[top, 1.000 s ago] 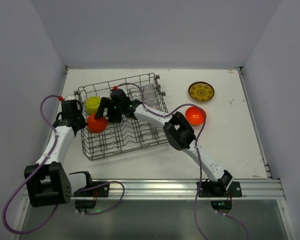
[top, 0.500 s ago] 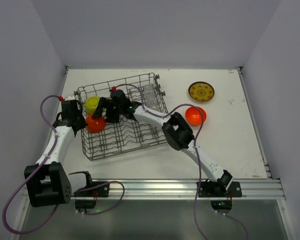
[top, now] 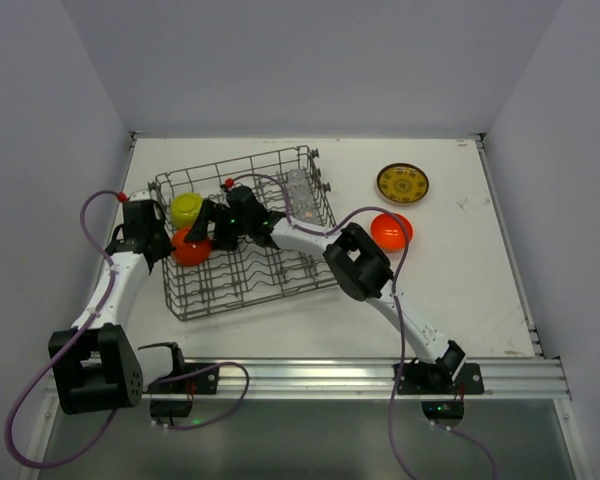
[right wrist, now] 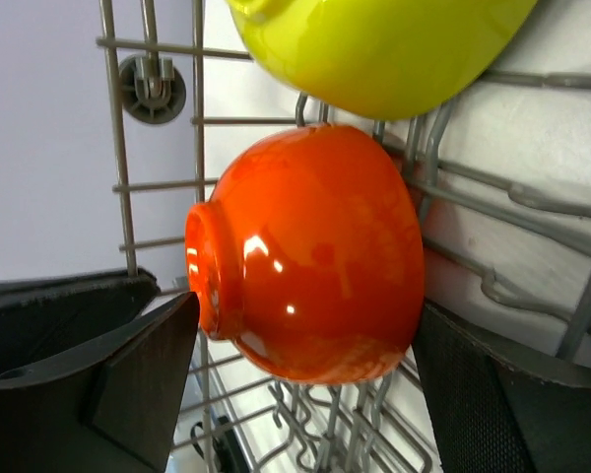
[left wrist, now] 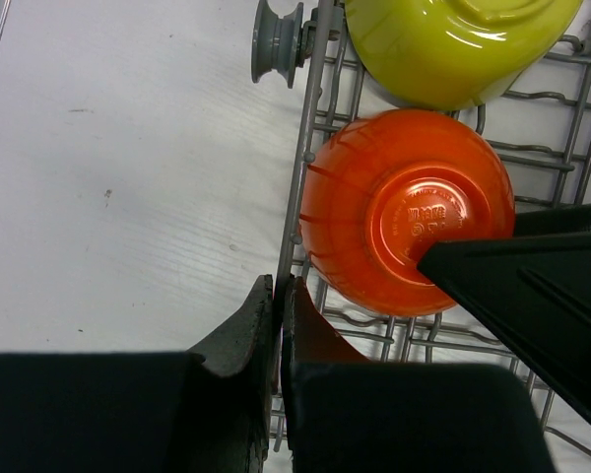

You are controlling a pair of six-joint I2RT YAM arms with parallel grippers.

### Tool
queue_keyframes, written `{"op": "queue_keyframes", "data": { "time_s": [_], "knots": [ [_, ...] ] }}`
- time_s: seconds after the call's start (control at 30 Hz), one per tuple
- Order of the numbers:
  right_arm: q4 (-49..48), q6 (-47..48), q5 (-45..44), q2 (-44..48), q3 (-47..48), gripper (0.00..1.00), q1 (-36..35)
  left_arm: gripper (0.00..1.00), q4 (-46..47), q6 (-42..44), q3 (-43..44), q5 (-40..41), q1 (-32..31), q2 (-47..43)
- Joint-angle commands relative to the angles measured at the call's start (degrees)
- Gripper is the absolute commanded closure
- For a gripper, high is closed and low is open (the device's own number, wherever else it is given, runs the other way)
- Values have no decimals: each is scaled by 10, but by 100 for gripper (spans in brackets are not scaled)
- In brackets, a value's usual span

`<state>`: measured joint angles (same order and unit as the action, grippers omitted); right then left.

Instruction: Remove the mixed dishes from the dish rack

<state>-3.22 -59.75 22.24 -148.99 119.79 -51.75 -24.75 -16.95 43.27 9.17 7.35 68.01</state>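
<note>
The grey wire dish rack [top: 265, 262] stands at the table's left middle. Inside its left end an orange bowl [top: 187, 248] lies tilted on its side, with a lime-yellow bowl [top: 186, 208] just behind it. My right gripper [top: 204, 232] is open, one finger on each side of the orange bowl [right wrist: 310, 256], at its foot and its rim side. My left gripper [left wrist: 279, 288] is shut on the rack's left rim wire [left wrist: 305, 177], next to the orange bowl [left wrist: 394, 222]. A clear glass cup [top: 299, 192] lies in the rack's far right part. No cream plates are in view.
A second orange bowl [top: 391, 230] and the brown-gold patterned plate [top: 402, 183] sit on the table right of the rack. The right arm reaches across over the rack. White walls enclose the table on three sides.
My right gripper has moved a little left inside the rack, closing in around the orange bowl. The left gripper stays on the rack's rim.
</note>
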Motion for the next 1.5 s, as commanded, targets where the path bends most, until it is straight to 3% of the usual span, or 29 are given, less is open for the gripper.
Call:
{"op": "queue_keyframes", "data": {
  "time_s": [0.0, 0.3, 0.57, 1.2, 1.33, 1.47],
  "knots": [
    [-70, -5, 20, 70, -46, 13, -13, 100, 10, -8, 5, -6, -2, 0],
    [-92, -4, 26, 66, -37, 14, -13, 100, 10, -8, 4, -6, -3, 0],
    [-135, -12, 29, 70, -57, 23, -16, 100, 10, -8, 5, -9, -3, 0],
    [-186, -26, 32, 54, -49, 30, -22, 100, 12, -6, 5, -14, -6, -4],
    [-195, -32, 32, 49, -48, 33, -23, 100, 11, -6, 5, -14, -7, -6],
    [-190, -32, 30, 40, -36, 43, -24, 100, 11, -6, 5, -14, -7, -4]
  ]
}}
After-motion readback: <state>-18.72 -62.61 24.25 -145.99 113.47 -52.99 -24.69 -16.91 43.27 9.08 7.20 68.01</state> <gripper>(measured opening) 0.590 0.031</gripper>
